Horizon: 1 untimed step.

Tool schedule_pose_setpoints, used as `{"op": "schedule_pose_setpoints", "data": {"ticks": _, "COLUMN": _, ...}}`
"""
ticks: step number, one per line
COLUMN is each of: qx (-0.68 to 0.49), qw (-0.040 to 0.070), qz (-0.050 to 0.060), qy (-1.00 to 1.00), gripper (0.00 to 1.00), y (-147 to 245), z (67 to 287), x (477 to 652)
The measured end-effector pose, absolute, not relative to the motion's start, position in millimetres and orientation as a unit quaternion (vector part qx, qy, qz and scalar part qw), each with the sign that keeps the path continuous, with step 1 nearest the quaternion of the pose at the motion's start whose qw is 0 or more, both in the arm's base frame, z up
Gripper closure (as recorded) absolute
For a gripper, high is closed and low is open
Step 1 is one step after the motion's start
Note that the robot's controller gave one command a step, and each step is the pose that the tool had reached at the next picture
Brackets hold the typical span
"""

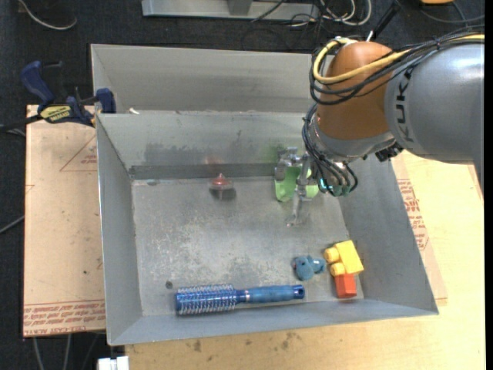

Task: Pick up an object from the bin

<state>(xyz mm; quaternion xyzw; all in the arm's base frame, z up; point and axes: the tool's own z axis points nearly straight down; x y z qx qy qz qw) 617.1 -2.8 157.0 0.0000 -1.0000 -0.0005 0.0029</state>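
My gripper (297, 193) hangs over the right middle of the bin, below the orange wrist cover. A pale green see-through thing (286, 183) sits between its fingers, and they are shut on it. It looks lifted a little off the bin floor. To the left, near the back slope, lies a small grey piece with a red top (222, 185). Nearer the front right corner lie a small blue piece (308, 267) and a yellow and orange block (343, 268).
A blue hairbrush (237, 297) lies along the front wall, bristles to the left. The arm comes in from the right over the bin's right wall, with cables looped around the wrist.
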Motion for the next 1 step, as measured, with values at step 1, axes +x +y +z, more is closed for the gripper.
{"op": "schedule_pose_setpoints", "data": {"ticks": 1, "qx": 0.241, "qw": -0.001, "qz": 0.001, "qy": -0.970, "gripper": 0.00, "y": -97.0, "z": 113.1, "x": 642.2}}
